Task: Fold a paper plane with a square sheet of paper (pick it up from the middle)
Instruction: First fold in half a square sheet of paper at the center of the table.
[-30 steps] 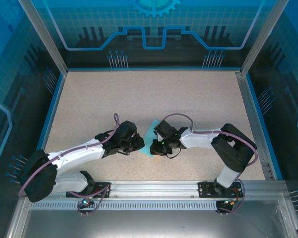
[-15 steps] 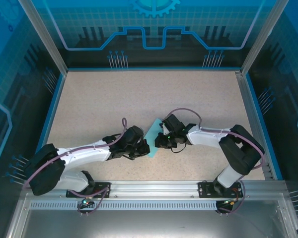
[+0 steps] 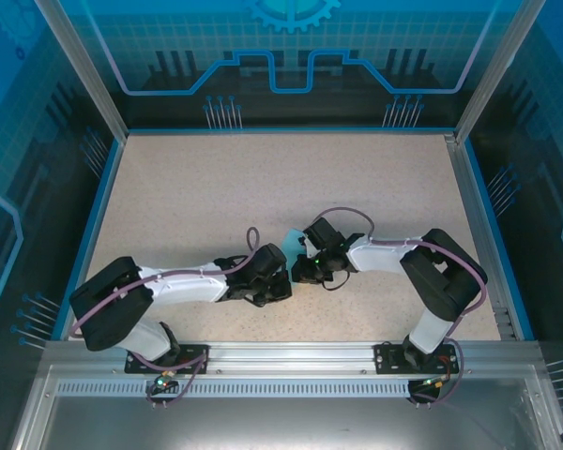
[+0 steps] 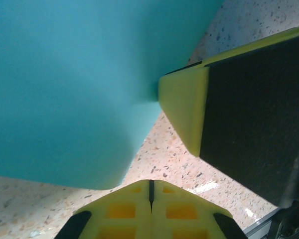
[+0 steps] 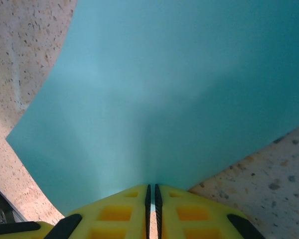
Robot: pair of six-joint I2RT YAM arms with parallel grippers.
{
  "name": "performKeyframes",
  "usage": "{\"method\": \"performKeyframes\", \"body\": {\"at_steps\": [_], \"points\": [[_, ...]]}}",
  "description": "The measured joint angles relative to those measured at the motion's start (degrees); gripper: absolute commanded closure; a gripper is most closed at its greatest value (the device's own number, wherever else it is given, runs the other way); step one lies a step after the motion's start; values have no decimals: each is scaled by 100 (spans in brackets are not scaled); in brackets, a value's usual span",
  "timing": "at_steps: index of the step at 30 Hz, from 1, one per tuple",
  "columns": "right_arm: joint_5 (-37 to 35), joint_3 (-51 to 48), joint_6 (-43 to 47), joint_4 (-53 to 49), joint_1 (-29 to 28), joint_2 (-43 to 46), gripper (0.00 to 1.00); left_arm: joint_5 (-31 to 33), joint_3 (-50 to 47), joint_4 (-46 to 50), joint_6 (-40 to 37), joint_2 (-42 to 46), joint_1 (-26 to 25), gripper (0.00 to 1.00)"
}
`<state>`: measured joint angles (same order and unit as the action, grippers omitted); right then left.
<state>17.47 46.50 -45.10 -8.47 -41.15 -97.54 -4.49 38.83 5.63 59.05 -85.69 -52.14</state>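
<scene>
The square sheet of paper (image 3: 291,240) sits near the middle of the table (image 3: 197,187), toward its near side. It shows as a small cyan patch just far of the two wrists that meet there. The right gripper (image 5: 151,193) is slightly open at it: in the right wrist view the yellow fingertips are slightly apart and the sheet fans out beyond them, bowed and raised off the speckled surface rather than lying flat. The left gripper (image 4: 150,185) is closed, tips together, but nothing shows between them. A corner of the sheet hangs just beside them, so this gripper appears to hold nothing. In the left wrist view, one finger (image 4: 183,107) of the right gripper meets the sheet's edge. The paper looks very light and limp. It probably bends under its own weight, creases wherever it is pinched hard, and could tear if the two arms pull against each other. A good hold is likely a flat pinch on an edge or along the intended centre line, with the second grip well apart from the first so the span between them stays smooth. A lone corner grip would likely leave the rest drooping.
</scene>
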Motion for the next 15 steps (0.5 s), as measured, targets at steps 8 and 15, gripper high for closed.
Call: {"method": "performKeyframes", "body": {"at_steps": [8, 15], "points": [[13, 11, 46, 11, 7, 2, 86, 111, 42, 4, 4, -111, -7, 96], [-7, 11, 59, 90, 44, 2, 86, 302, 42, 4, 70, -142, -11, 96]]}}
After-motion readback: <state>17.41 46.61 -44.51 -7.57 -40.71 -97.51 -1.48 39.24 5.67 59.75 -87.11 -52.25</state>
